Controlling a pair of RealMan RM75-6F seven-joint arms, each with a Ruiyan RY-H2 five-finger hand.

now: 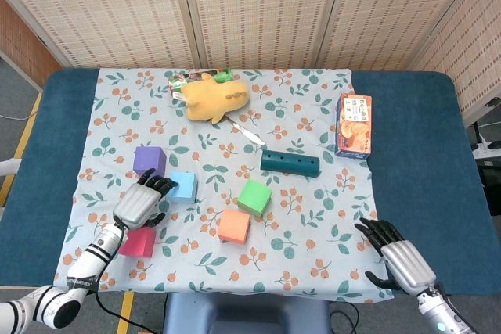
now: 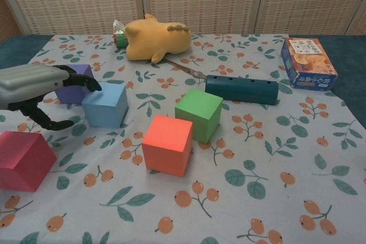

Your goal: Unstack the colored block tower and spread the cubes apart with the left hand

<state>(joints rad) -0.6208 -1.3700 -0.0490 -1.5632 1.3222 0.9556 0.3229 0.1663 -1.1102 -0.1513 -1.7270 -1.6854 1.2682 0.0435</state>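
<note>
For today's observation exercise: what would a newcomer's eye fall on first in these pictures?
The bright cubes on the floral cloth: pink, blue, purple, orange, green. The left hand touches the blue cube. A yellow plush lies at the back.

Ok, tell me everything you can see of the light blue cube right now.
The light blue cube is a plain, matte, foam-like block with sharp edges, sitting flat on the floral tablecloth. It lies just right of the purple cube, left of the green cube. The left hand is beside it, fingertips at its upper left edge; whether they grip it is unclear.
</note>
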